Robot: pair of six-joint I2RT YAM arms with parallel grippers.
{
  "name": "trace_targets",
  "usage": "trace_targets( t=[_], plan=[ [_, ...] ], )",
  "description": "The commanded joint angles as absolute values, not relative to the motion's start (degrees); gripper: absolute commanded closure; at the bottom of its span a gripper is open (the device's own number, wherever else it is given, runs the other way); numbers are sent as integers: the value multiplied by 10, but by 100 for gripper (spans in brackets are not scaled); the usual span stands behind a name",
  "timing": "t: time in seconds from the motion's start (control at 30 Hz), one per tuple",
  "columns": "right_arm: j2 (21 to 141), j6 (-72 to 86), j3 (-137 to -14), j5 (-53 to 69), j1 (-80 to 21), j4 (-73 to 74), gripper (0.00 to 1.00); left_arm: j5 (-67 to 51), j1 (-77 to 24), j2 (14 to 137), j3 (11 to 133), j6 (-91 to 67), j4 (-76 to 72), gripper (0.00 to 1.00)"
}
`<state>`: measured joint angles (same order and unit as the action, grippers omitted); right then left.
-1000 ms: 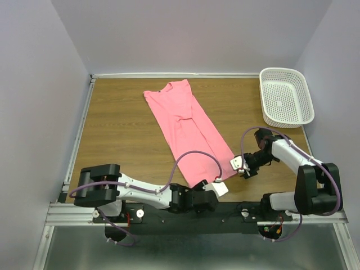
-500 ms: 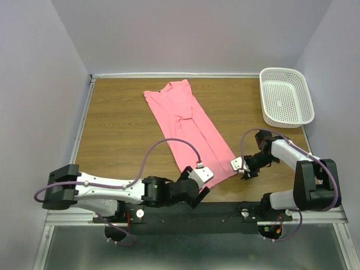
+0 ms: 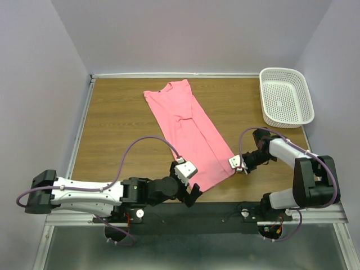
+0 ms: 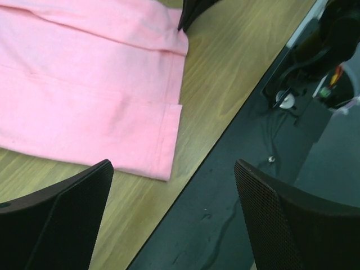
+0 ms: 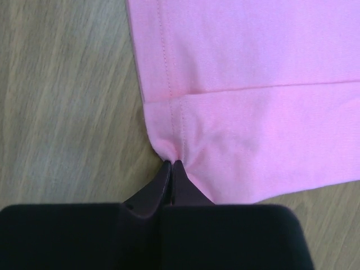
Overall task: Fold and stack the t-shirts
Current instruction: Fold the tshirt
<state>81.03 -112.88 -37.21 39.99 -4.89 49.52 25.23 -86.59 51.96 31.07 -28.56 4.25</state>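
The top camera looks down from high behind the near edge onto the whole worktop (image 3: 124,129). The left wrist camera looks slantwise, close, past the left hand (image 4: 173,169) at the shirt (image 4: 84,95) hem. The right wrist camera, closer still, faces down on one corner of that same hem.

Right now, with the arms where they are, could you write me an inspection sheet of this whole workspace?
Surface: brown wood-grain table, no spills seen.
Job's things: one salmon-pink cloth t-shirt, folded into a long strip, lying diagonally.
Clutter: white perforated plastic basket at the far right corner, apart from the shirt.
Grippers: left gripper open by the shirt's near hem, holding nothing; right gripper shut on a hem corner.
Cables: purple cable loops over each arm.
Surroundings: pale lilac walls on three sides.
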Motion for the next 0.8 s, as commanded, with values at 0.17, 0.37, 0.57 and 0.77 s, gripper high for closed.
trace_targets(
  t=[0.17,0.37,0.57,0.77],
  plan=[
    [836,-1101,-399,399,-52,453,99,235,-874,744,404,-239,78,6],
    [852,-1134,-431,445,-52,525,99,250,-876,828,445,-228,98,12],
    [855,-1146,-441,463,-51,555,99,237,-875,900,468,-214,100,17],
    [853,-1158,-450,469,-47,582,99,279,-854,939,490,-259,151,28]
  ],
)
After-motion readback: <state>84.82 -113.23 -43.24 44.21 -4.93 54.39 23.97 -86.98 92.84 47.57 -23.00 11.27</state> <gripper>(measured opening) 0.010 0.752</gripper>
